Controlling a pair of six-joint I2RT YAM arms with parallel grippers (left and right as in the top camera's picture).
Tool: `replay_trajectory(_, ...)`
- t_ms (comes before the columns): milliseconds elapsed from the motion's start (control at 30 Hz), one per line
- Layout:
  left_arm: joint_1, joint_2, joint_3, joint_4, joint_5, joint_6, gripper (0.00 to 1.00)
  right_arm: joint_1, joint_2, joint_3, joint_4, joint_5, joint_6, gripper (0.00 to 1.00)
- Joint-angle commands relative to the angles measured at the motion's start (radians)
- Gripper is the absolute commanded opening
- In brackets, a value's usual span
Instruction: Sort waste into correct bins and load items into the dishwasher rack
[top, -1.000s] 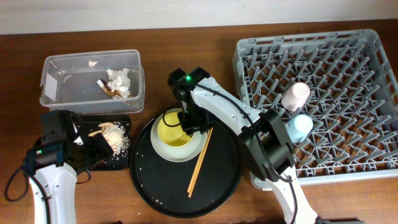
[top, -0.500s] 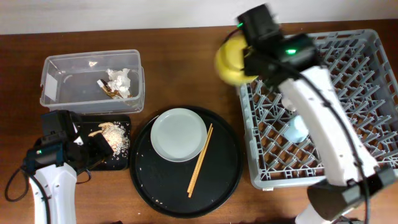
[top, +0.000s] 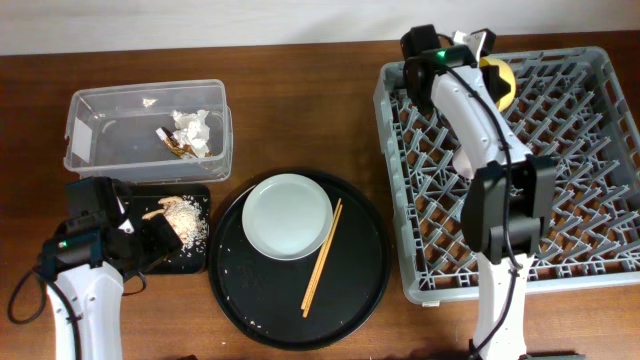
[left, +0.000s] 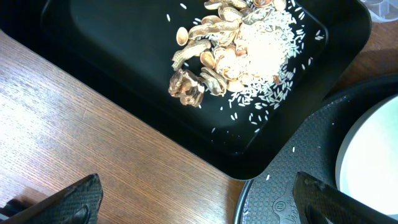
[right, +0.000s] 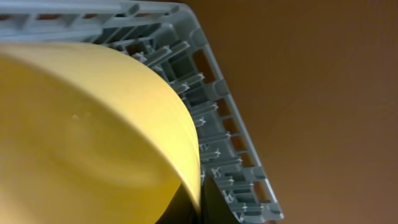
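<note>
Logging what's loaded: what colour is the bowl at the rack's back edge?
Plain yellow; the bowl shows best in the right wrist view.

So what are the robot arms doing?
The right gripper is holding the yellow bowl over a back corner of the grey rack. The left gripper hovers open by the black tray of food scraps, holding nothing. The plate and chopsticks lie on the round tray, not yet loaded.

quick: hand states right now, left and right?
Left hand: open, holding nothing.
Right hand: closed on the yellow bowl, over the dishwasher rack.
</note>
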Motion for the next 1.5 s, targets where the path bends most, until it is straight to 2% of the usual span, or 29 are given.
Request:
replay_trajectory(0,0.005,-0.01,0.0,0.0,0.001,-0.006,0.97,0.0,0.032,0.005,-0.014,0.014,0.017,0.04)
replay_trajectory(100,0.005,-0.01,0.0,0.0,0.015,-0.006,0.97,-0.001,0.032,0.005,-0.018,0.028,0.016,0.04)
replay_trajectory(167,0.005,-0.01,0.0,0.0,0.019,-0.006,0.97,-0.003,0.031,0.005,-0.001,0.109,0.017,0.04)
replay_trajectory(300,0.005,-0.01,0.0,0.003,0.019,-0.006,0.97,-0.004,0.033,0.005,0.024,0.088,0.024,0.04)
replay_trajectory(400,0.005,-0.01,0.0,0.008,0.019,-0.006,0.97,0.002,0.034,0.005,-0.019,-0.123,0.024,0.04)
replay_trajectory(467,0.005,-0.01,0.0,0.007,0.019,-0.006,0.97,0.018,0.033,0.005,-0.068,-0.192,0.024,0.04)
replay_trajectory(567,0.005,-0.01,0.0,0.008,0.019,-0.006,0.97,0.05,-0.025,0.006,-0.187,-0.298,0.129,0.04)
replay_trajectory(633,0.005,-0.01,0.0,0.01,0.02,-0.006,0.97,0.056,-0.076,0.006,-0.212,-0.439,0.128,0.18)
replay_trajectory(700,0.005,-0.01,0.0,0.01,0.02,-0.006,0.97,0.056,-0.126,0.006,-0.263,-0.577,0.119,0.45)
replay_trajectory(767,0.005,-0.01,0.0,0.01,0.02,-0.006,0.97,0.057,-0.196,0.006,-0.317,-0.629,0.091,0.6)
replay_trajectory(833,0.005,-0.01,0.0,0.011,0.02,-0.006,0.97,0.055,-0.289,0.006,-0.351,-0.683,0.09,0.68)
replay_trajectory(867,0.005,-0.01,0.0,0.011,0.019,-0.006,0.97,0.05,-0.372,0.006,-0.364,-0.749,0.087,0.8)
replay_trajectory(900,0.005,-0.01,0.0,0.011,0.019,-0.006,0.97,0.043,-0.425,0.006,-0.363,-0.819,0.056,0.84)
replay_trajectory(933,0.005,-0.01,0.0,0.011,0.019,-0.006,0.97,0.023,-0.501,0.006,-0.364,-0.996,-0.04,0.95)
replay_trajectory(967,0.005,-0.01,0.0,0.011,0.019,-0.006,0.98,0.008,-0.537,0.006,-0.374,-1.151,-0.135,0.98)
replay_trajectory(1067,0.005,-0.01,0.0,0.015,0.019,-0.006,0.98,0.023,-0.549,-0.008,-0.463,-1.388,-0.224,1.0)
replay_trajectory(1200,0.005,-0.01,0.0,0.015,0.019,-0.006,0.98,0.15,-0.549,-0.145,-0.432,-1.427,-0.181,0.99)
replay_trajectory(1300,0.005,-0.01,0.0,0.015,0.019,-0.006,0.98,0.259,-0.549,-0.354,-0.292,-1.427,-0.029,0.98)
replay_trajectory(1367,0.005,-0.01,0.0,0.015,0.019,-0.006,0.98,0.401,-0.549,-0.607,-0.087,-1.423,0.109,0.93)
replay_trajectory(1467,0.005,-0.01,0.0,0.015,0.019,-0.006,0.98,0.542,-0.533,-0.801,0.122,-1.367,0.254,0.88)
